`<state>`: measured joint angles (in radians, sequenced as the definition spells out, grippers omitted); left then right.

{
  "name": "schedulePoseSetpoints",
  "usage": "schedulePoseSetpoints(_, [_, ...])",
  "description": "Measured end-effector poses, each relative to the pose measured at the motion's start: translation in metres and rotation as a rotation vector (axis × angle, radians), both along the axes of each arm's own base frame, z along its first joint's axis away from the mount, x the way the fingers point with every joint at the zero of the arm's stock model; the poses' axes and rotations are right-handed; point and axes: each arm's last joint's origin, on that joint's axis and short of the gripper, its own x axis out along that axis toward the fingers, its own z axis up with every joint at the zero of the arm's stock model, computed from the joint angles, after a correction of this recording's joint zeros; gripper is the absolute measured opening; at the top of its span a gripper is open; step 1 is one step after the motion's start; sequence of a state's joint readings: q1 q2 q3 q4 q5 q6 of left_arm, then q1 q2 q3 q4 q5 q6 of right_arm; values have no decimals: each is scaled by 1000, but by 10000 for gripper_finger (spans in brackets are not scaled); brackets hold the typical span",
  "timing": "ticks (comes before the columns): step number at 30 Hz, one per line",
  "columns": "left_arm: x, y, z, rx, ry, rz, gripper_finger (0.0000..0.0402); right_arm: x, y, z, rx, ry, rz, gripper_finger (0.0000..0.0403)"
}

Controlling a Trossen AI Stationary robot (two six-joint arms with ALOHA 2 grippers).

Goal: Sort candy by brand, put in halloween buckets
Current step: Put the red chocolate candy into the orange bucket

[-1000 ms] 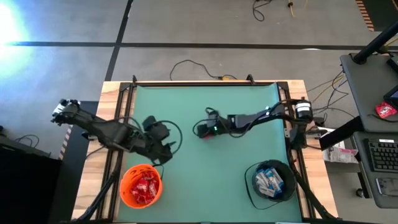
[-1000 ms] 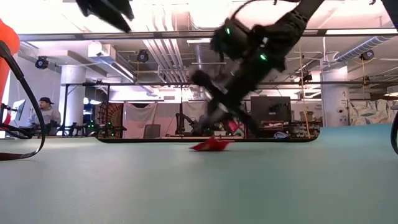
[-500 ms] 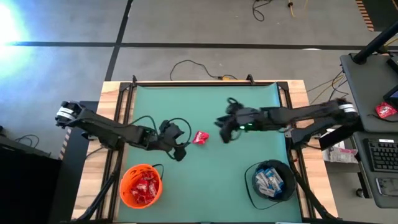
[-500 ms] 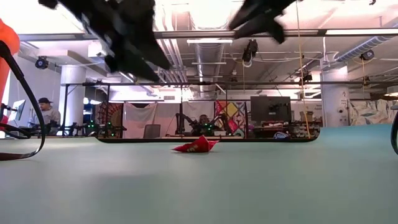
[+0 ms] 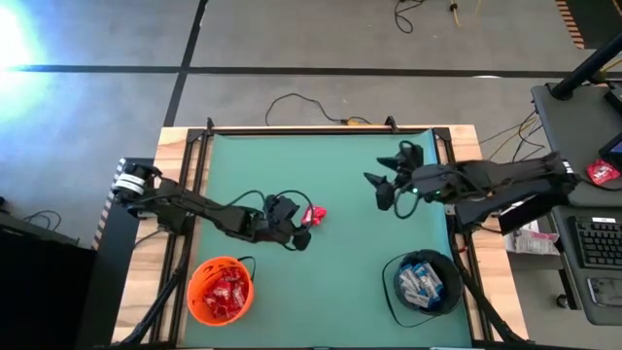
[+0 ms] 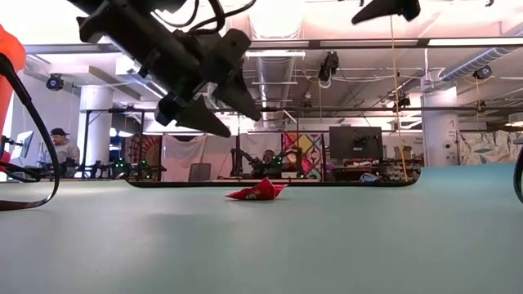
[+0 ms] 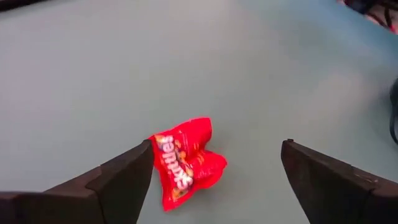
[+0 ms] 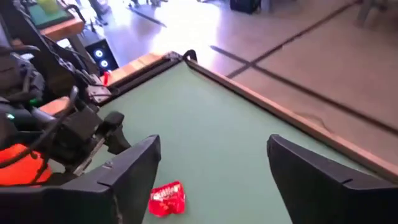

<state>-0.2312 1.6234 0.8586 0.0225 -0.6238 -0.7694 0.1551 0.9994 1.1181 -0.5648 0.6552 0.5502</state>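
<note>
One red candy (image 5: 313, 214) lies flat on the green table near its middle, also seen in the low view (image 6: 257, 192). My left gripper (image 5: 299, 226) hovers just to its left, open, above the table (image 6: 214, 104). In the left wrist view the red candy (image 7: 185, 165) lies between the spread fingers, close to one of them, untouched. My right gripper (image 5: 382, 190) is open and raised toward the far right, holding nothing (image 8: 213, 142). The orange bucket (image 5: 221, 290) with red candy stands near left. The black bucket (image 5: 423, 282) with blue-and-white candy stands near right.
A raised black frame (image 5: 321, 129) runs along the table's far edge, and wooden borders flank the green mat. In the low view the orange bucket's wall (image 6: 5, 49) and its black wire handle (image 6: 37, 147) stand at the left edge. Bare mat lies between the two buckets.
My right gripper has opened and risen away toward the table's right edge. The candy stays on the mat near the middle. My left gripper has come down and toward the right, up to the candy, its fingers spreading a little wider.
</note>
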Motion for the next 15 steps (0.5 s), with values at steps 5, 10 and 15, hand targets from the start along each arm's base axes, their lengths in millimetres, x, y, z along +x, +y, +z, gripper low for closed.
schedulePoseSetpoints(5, [-2, 1, -1, 3, -7, 34, 334, -8, -1, 15, -69, 3, 33, 306])
schedulePoseSetpoints(10, [1, 1, -14, 6, 31, 37, 335, -16, -3, 16, -51, 20, 24, 324])
schedulePoseSetpoints(15, [4, 2, -21, -62, 15, 103, 341, -29, -4, 11, 1, 71, -2, 335])
